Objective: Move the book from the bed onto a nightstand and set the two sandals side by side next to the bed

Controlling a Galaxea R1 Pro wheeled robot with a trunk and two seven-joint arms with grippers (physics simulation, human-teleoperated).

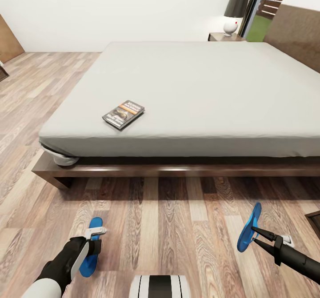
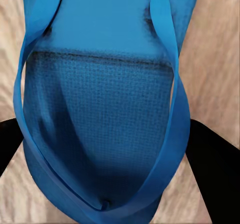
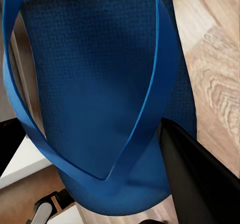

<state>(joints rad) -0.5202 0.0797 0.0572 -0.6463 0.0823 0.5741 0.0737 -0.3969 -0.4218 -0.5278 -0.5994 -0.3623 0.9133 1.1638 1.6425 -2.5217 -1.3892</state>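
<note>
The book (image 1: 123, 113) lies flat on the grey mattress of the bed (image 1: 186, 169), close to its near left corner. One blue sandal (image 1: 90, 252) (image 2: 105, 108) is low over the floor at the lower left. My left gripper (image 1: 92, 244) is closed across its width, with a black finger (image 2: 215, 176) against each edge. My right gripper (image 1: 257, 236) is shut on the other sandal (image 1: 249, 227) (image 3: 95, 83), which it holds tilted on edge above the floor at the lower right. The nightstand (image 1: 221, 36) stands beyond the bed's far side.
A lamp (image 1: 235, 9) with a dark shade sits on the nightstand. Wood-plank floor (image 1: 169, 227) stretches between me and the bed frame. A dark object's corner (image 1: 314, 220) pokes in at the right edge. The headboard (image 1: 295, 33) rises at the right.
</note>
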